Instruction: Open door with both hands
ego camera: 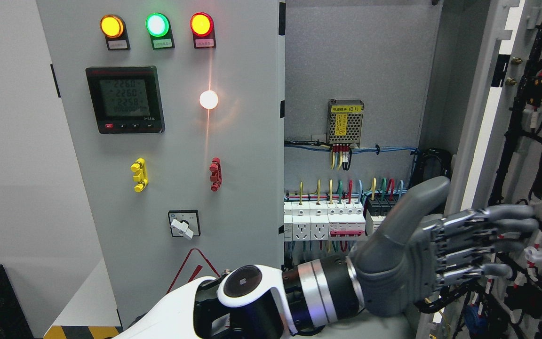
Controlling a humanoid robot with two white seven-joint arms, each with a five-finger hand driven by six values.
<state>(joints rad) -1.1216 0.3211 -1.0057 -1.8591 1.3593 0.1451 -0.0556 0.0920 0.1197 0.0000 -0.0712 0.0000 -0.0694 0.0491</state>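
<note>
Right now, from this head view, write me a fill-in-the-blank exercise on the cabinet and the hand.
1. The arm of the left hand comes in from the bottom edge, and its fingers reach toward the picture's ____.
2. Of the three indicator lamps at the top of the closed door, the middle one is ____.
3. The right door of the cabinet stands ____.
4. The selector switch sits ____ the digital meter.

Missing words: right; green; open; below
</note>
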